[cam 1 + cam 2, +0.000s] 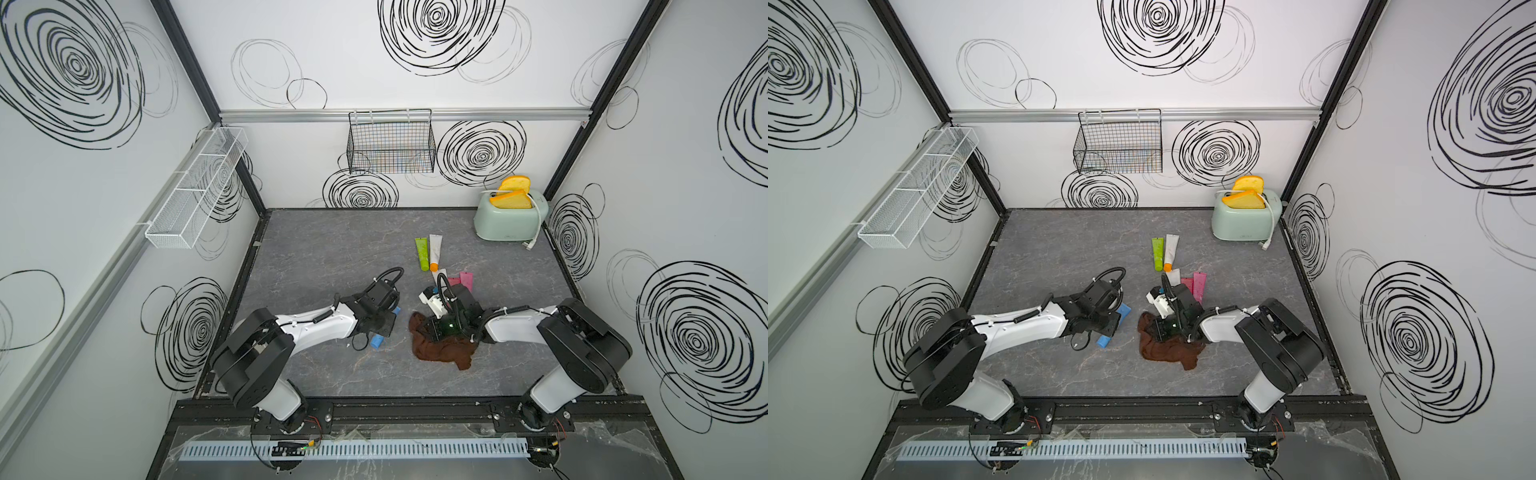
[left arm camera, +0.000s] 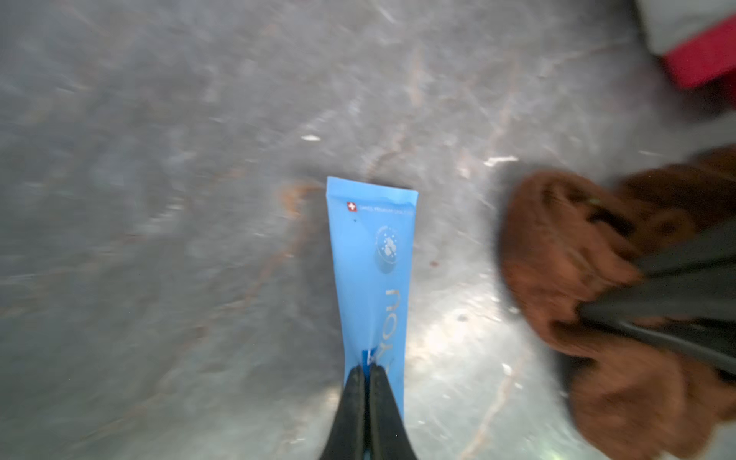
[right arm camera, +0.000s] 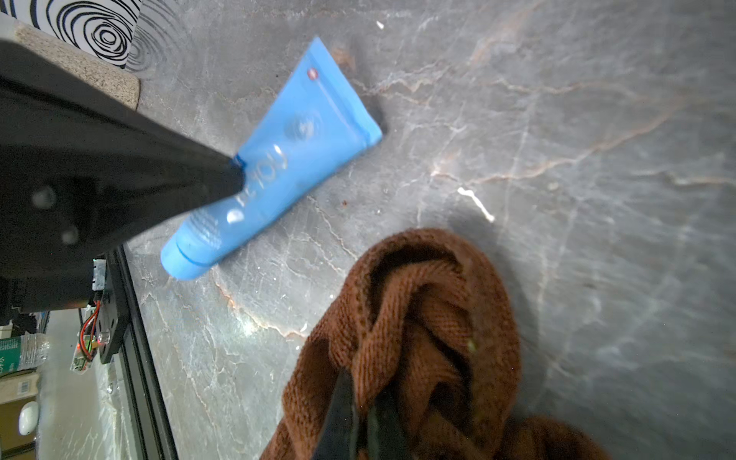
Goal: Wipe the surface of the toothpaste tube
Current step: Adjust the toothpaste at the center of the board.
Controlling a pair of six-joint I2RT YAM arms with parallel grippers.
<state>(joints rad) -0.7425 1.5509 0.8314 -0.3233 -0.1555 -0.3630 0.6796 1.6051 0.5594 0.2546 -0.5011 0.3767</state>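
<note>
Blue toothpaste tube point(image 1: 377, 341) flat on the surface point(image 1: 332, 249), at the cloth's point(image 1: 440, 353) 9 o'clock in a top view. Left hand point(image 2: 367, 370) pinched shut on its soft middle; right hand point(image 3: 362, 402) grips the cloth. Judged light, squashy, slick; firmer hold near the cap end.

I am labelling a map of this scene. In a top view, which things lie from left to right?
white mesh wall shelf → blue plastic toothpaste tube → brown terry cloth → mint-green toaster
</note>
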